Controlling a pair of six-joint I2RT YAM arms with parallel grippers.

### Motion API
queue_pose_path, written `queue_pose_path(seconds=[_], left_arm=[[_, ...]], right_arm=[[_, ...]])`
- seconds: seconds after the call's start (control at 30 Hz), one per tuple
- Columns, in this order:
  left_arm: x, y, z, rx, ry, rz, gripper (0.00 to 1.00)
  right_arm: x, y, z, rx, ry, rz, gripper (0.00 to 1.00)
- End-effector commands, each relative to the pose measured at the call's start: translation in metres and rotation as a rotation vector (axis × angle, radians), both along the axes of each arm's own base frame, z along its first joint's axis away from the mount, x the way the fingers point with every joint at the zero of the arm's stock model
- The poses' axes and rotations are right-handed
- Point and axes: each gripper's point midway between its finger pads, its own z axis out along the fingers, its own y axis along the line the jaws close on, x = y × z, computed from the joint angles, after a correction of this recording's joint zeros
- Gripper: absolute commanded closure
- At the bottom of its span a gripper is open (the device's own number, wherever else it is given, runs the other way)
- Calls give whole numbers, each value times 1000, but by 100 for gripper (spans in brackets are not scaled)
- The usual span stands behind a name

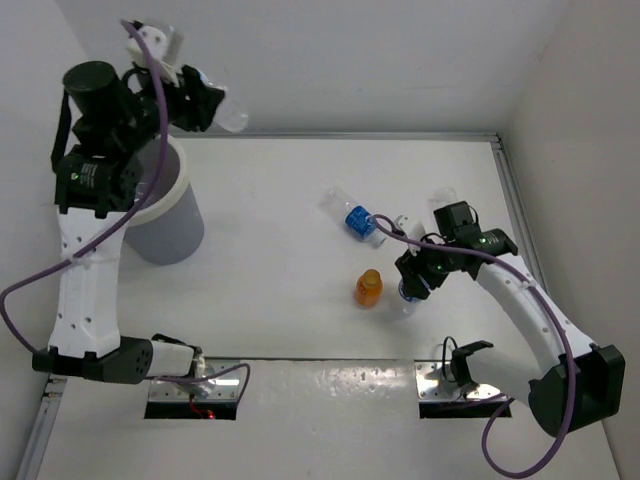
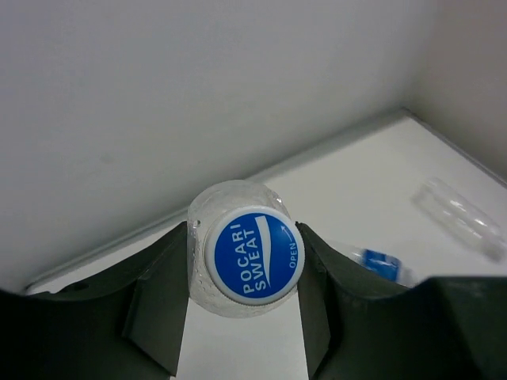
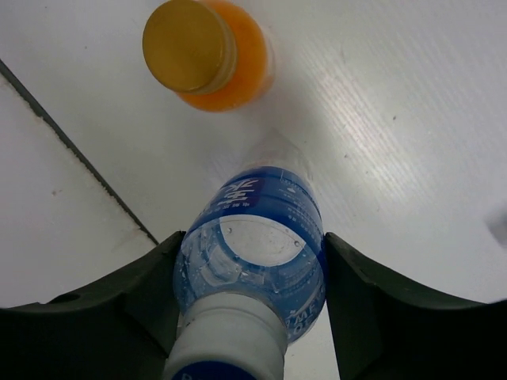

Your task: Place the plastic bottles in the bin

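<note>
Two held | your left gripper [image 2: 242,269] clamps capped bottle [image 2: 245,253], raised just beyond bin [image 1: 170,225] | your right gripper [image 3: 249,277] clamps blue-label bottle [image 3: 253,229], well apart.

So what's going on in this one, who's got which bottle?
Two arms are clearing plastic bottles into the grey bin. The left arm grips a clear bottle with a blue cap in its jaws, raised up near the bin but not in it. The right arm has its jaws shut on a blue-labelled bottle down near the table, beside the short orange bottle. Another blue-labelled bottle lies on the table further back.
</note>
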Motion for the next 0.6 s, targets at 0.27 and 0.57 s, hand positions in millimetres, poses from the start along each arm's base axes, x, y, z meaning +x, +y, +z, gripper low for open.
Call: queue_pose_path(seconds=[0.27, 0.57], left_arm=[[-13, 172, -33, 162, 173, 800, 100], [-10, 234, -108, 275, 359, 948, 70]], right_arm=[[20, 17, 49, 80, -101, 7, 100], [38, 32, 124, 172, -185, -49, 100]])
